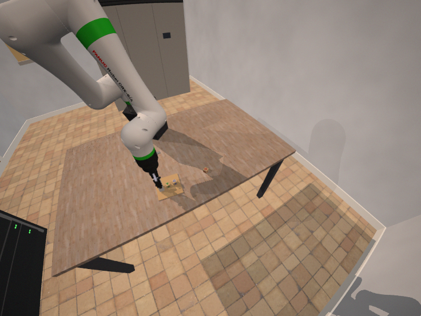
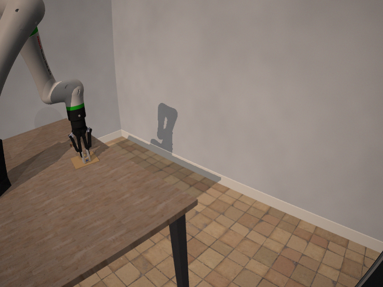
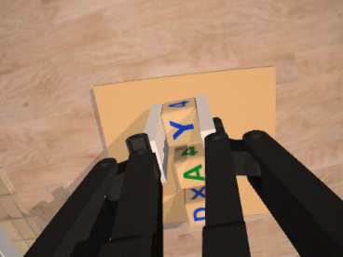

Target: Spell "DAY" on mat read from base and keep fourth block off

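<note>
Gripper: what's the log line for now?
gripper shut on Y | over mat, beside A | A, D on mat | orange block off mat

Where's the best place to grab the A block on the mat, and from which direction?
From straight above, fingers on its two side faces across the row. The A block sits between the Y block and the D block, so its faces along the row look blocked.

Y block held over mat
</note>
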### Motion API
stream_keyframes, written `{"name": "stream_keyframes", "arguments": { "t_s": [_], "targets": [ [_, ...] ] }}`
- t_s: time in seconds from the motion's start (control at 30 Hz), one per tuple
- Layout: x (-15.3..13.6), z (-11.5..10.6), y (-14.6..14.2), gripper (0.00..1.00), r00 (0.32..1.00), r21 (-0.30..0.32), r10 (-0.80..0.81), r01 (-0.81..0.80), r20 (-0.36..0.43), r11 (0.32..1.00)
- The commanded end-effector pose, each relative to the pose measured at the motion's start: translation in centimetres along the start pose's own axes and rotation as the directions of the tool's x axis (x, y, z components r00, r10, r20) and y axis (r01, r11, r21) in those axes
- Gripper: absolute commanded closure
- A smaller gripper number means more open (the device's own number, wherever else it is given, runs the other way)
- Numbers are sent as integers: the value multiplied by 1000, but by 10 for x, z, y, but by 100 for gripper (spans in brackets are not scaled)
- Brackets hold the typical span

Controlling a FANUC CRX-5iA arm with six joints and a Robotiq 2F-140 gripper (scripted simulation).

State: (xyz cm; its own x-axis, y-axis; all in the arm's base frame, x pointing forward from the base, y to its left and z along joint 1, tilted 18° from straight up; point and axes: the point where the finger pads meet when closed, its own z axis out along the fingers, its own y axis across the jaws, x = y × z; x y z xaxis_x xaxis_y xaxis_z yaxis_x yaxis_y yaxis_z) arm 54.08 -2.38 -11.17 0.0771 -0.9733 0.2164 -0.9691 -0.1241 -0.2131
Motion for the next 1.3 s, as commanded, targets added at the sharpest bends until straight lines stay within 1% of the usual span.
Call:
{"name": "stream_keyframes", "arguments": {
  "t_s": [0.0, 1.27],
  "targets": [
    [0, 0, 0, 87, 1000, 0, 0, 0, 0, 1000],
    [0, 4, 0, 87, 1000, 0, 0, 0, 0, 1000]
  ]
}}
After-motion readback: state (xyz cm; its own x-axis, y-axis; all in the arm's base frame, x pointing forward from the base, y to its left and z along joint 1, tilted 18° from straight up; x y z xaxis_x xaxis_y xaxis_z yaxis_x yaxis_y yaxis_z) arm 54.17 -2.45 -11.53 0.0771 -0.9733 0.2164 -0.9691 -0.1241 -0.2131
